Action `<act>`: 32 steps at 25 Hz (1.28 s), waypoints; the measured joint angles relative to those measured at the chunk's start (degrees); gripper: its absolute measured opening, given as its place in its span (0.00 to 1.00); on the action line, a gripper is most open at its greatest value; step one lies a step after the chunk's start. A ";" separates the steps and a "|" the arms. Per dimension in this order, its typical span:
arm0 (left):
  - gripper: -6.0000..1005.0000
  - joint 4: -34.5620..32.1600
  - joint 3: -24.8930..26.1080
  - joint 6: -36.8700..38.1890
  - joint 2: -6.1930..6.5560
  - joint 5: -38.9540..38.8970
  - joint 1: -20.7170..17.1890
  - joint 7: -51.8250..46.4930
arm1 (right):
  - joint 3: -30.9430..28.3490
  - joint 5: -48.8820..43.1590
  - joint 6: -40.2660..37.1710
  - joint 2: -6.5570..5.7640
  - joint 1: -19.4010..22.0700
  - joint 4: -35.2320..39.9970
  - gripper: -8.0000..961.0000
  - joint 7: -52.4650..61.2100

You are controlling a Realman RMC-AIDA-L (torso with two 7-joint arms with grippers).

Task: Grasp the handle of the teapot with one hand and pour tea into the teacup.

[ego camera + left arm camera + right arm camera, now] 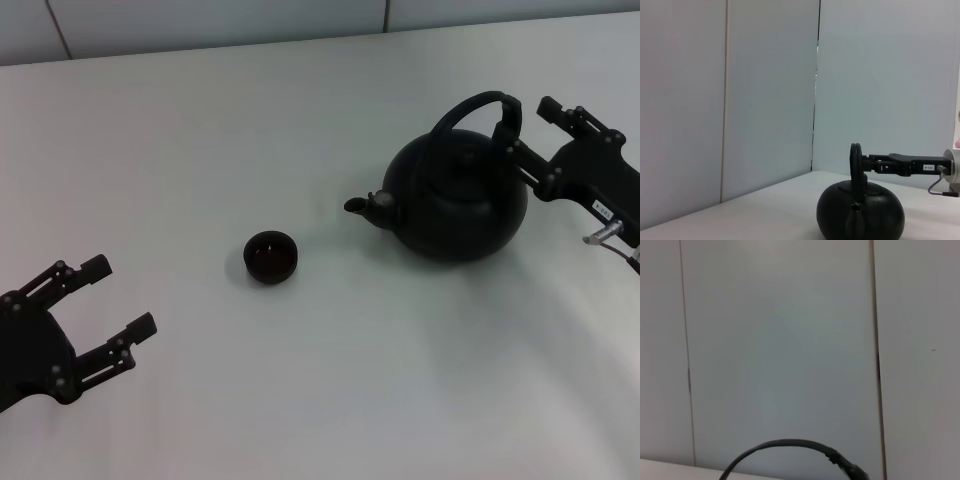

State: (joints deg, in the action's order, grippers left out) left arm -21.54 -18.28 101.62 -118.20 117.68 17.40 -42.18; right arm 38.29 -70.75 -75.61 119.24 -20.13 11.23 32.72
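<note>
The matte-black teapot (460, 205) stands on the table at the right, its spout (362, 204) pointing toward the small dark teacup (270, 256) to its left. The arched handle (472, 104) stands upright. My right gripper (530, 128) is open at the handle's thick ribbed end, one finger on each side, not closed on it. In the left wrist view the teapot (860, 215), its handle (856, 165) and the right gripper (874, 164) reaching the handle show. The right wrist view shows only the handle's arc (790, 444). My left gripper (122, 295) is open and empty at the lower left.
The white table (300, 400) runs to a pale panelled wall (200, 25) at the back. A grey cable and metal fitting (605, 235) hang at the right wrist.
</note>
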 joint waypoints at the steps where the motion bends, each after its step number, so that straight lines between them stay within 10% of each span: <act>1: 0.81 0.00 0.00 0.03 0.00 0.00 0.00 0.00 | 0.00 0.00 0.00 0.00 0.00 0.00 0.47 0.00; 7: 0.81 0.00 0.00 0.46 0.00 0.00 0.07 0.00 | -1.05 0.01 -7.65 0.01 5.48 0.01 0.70 -0.02; 21: 0.81 0.88 -0.39 0.72 0.09 0.04 0.90 -0.68 | -4.00 -1.26 -14.86 -0.45 10.40 -0.79 0.73 0.93; 32: 0.81 -9.45 -13.59 2.93 4.69 1.01 8.94 -22.03 | -2.17 -35.91 -26.38 -3.35 8.10 25.68 0.73 29.39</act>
State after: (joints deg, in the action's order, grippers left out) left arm -30.99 -31.87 104.55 -113.51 118.69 26.34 -64.22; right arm 36.12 -106.65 -101.99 115.89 -12.03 36.91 62.12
